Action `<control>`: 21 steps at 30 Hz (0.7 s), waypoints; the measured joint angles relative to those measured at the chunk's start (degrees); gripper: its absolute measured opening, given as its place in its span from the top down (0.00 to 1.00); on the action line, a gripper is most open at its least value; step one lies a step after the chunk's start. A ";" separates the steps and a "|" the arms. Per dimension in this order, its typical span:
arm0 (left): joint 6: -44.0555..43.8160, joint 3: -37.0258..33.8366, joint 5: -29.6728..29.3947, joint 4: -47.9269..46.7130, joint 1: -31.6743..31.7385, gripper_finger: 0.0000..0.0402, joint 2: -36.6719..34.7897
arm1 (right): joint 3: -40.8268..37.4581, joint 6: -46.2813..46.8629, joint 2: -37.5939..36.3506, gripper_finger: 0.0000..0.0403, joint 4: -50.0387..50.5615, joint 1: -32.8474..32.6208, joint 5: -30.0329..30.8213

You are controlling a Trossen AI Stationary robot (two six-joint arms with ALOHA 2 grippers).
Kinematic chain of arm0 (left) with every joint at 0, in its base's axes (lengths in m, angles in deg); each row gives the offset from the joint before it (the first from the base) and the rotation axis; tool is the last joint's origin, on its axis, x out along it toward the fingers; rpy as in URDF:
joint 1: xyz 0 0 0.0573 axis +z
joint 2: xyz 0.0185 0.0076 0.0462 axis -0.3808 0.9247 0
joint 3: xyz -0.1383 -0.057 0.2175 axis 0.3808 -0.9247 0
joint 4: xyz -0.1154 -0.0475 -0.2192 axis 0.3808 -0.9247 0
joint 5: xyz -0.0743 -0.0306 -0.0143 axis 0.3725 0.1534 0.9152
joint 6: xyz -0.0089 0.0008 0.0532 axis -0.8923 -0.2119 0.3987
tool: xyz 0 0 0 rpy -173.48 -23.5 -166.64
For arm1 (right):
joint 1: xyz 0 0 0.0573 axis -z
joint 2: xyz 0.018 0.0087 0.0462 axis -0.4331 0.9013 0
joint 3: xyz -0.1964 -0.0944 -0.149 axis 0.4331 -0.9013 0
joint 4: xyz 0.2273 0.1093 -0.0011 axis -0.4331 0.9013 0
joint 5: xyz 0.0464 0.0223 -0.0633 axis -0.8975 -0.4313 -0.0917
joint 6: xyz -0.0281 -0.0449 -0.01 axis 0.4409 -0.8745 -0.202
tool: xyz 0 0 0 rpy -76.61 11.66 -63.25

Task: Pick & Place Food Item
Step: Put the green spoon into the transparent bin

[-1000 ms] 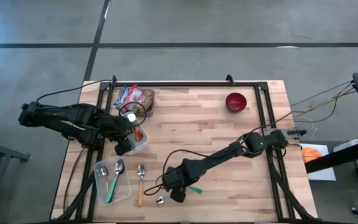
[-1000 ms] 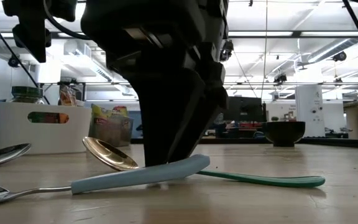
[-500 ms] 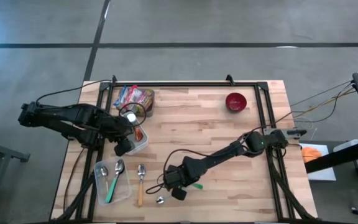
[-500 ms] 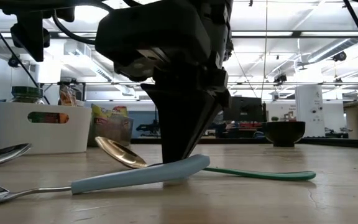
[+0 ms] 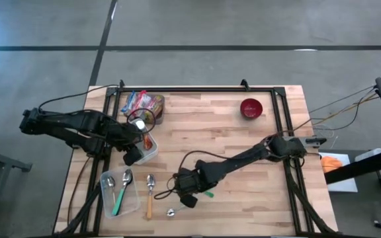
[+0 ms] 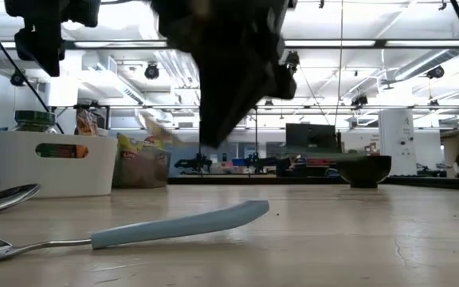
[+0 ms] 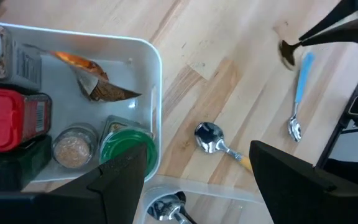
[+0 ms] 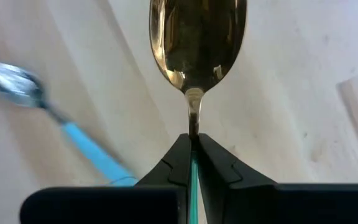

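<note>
Right gripper [image 8: 192, 149], lower centre of the high view, pinches the gold spoon [image 8: 196, 43] by its thin green neck, clear of the table. Risk: so narrow a hold may let it pivot or slip. Left gripper [image 7: 197, 180] hangs spread beside the white bin [image 7: 151, 81].

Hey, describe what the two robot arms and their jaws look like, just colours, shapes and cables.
Both arms are dark, nearly black, built of jointed segments. The left arm and the right arm each trail thin black cables in loose loops. The left gripper has broad, flat, wedge-shaped black jaws. The right gripper has black jaws tapering to narrow tips. No markings are readable.
</note>
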 joint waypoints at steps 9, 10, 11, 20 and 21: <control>-3.14 0.00 -0.98 7.57 -1.85 0.28 -0.72 | -4.79 5.74 -10.79 0.98 -0.05 0.35 7.97; -3.53 0.00 -1.83 9.33 -2.54 0.28 -0.92 | -5.56 6.60 -12.69 0.98 -0.63 0.33 9.69; -4.08 0.00 -3.06 11.55 -3.31 0.28 -1.12 | -6.65 7.38 -14.53 0.98 -1.33 0.32 11.31; -3.54 -3.47 -23.97 41.82 -11.52 0.28 0.17 | -19.02 10.01 -32.46 0.98 -17.04 0.46 26.47; -3.11 -4.10 -24.63 44.05 -11.80 0.28 0.69 | -20.66 9.48 -33.96 0.98 -20.03 0.46 27.90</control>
